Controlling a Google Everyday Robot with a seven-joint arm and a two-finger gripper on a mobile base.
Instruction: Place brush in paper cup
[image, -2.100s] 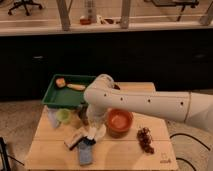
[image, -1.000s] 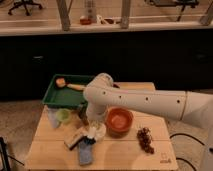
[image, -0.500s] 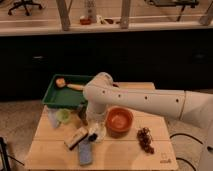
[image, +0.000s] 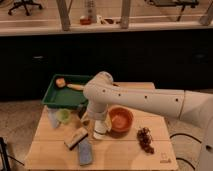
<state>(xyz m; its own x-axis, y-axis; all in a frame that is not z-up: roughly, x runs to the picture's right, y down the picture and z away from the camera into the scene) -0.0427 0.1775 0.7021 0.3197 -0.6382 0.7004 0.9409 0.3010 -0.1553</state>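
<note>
The brush, a wooden-backed block with dark bristles, lies on the wooden table at the front left. The white part of my gripper hangs just right of it, next to the orange bowl. My gripper hangs at the end of the white arm, over the bare table. It is a short way right of and behind the brush.
A green tray at the back left holds a wooden-handled tool. A pale green cup stands in front of the tray. A grey-blue flat item lies near the front edge. A dark grape cluster lies at the right.
The wrist has barely moved. The brush, cup and bowl have stayed where they were.
</note>
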